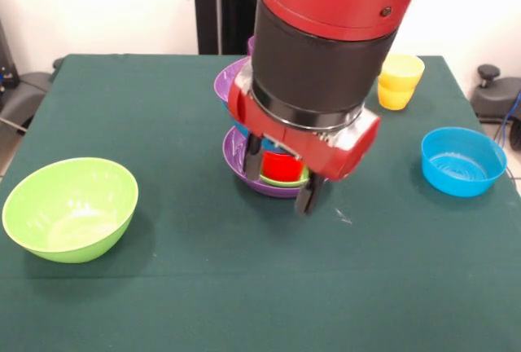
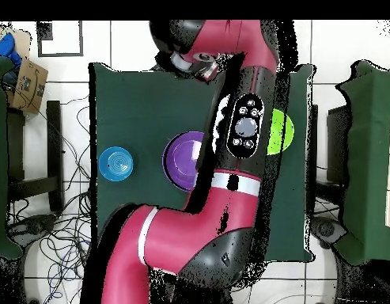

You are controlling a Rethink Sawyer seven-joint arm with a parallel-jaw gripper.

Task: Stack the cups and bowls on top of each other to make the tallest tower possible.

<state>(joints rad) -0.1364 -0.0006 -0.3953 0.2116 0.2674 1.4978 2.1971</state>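
The tower stands at the table's middle. Its base is a purple bowl point(image 1: 244, 169) holding a small green bowl point(image 1: 285, 180) and a red cup point(image 1: 282, 165). Above them a sliver of a blue bowl point(image 1: 240, 130) and a top purple bowl point(image 1: 230, 81) show beside the arm, which hides most of both. My gripper point(image 1: 281, 177) is open, high in front of the tower. In the overhead view the arm hides the gripper, and the top purple bowl point(image 2: 182, 158) shows.
A large lime green bowl point(image 1: 72, 208) point(image 2: 282, 131) sits near the front left. A blue bowl point(image 1: 462, 160) point(image 2: 117, 164) sits at the right. Two stacked yellow cups point(image 1: 400, 81) stand at the back right. The table edge point(image 1: 244, 57) runs behind the tower.
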